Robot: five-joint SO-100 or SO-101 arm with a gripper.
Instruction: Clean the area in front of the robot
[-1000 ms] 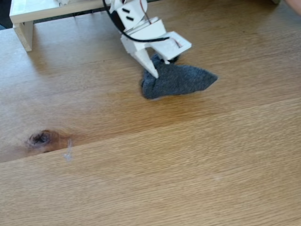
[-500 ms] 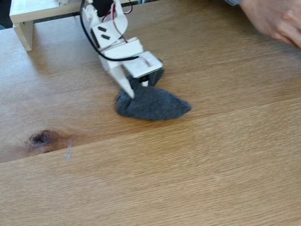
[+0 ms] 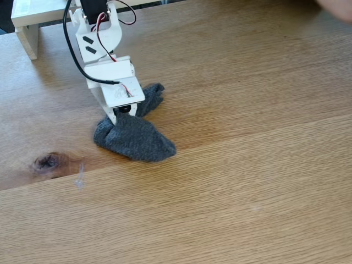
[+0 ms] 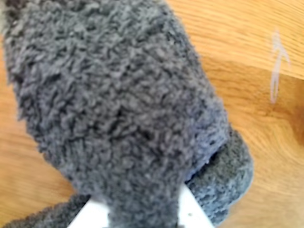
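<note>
We are pinching the grey cloth (image 3: 135, 137) in our gripper (image 3: 113, 122) at centre left; we should be pressing it flat toward the whitish smudge (image 3: 80, 175) lower left.

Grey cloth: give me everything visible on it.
The grey cloth is dark, fuzzy, fleece-like, bunched into a rounded wedge lying flat on the wooden tabletop. One flap trails behind the gripper, whose white fingers pinch its end. In the wrist view the looped pile looks dry, near a whitish smudge.
</note>
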